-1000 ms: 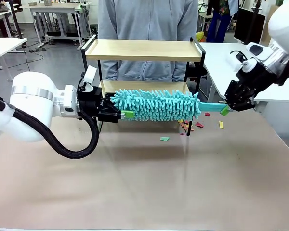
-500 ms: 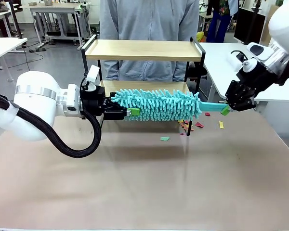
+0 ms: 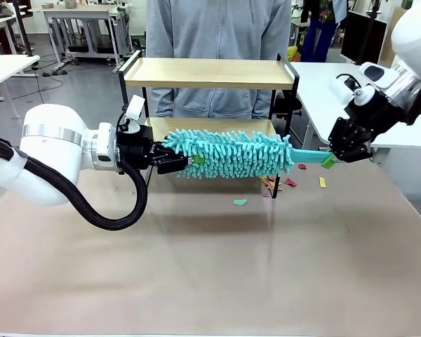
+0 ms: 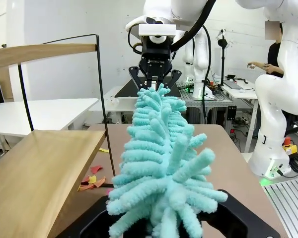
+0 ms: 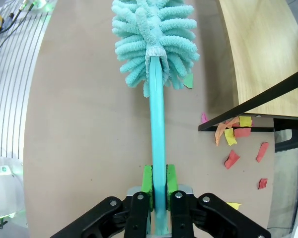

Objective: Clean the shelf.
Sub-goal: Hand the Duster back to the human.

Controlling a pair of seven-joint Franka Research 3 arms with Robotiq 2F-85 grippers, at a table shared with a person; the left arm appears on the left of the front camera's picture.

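Note:
The shelf [image 3: 210, 72] stands at the table's far side, two light wood boards in a black frame; its lower board runs along the left of the left wrist view [image 4: 35, 168]. In front of the lower tier a teal fluffy duster [image 3: 231, 153] hangs level. My right gripper [image 3: 328, 161] is shut on the duster handle [image 5: 156, 134], green pads pressed on both sides [image 5: 159, 186]. My left gripper [image 3: 196, 161] is at the duster's other end. There the fluffy head [image 4: 161, 148] sits between its widely parted fingers [image 4: 164, 225].
Coloured paper scraps [image 3: 289, 182] lie on the brown table by the shelf's right foot, with a green one [image 3: 240, 202] nearer me and more under the frame [image 5: 233, 130]. A person in a grey hoodie [image 3: 217, 28] stands right behind the shelf.
My left gripper has slid right, and its fingers now reach around the tip of the duster head. The duster and the right gripper have stayed where they were.

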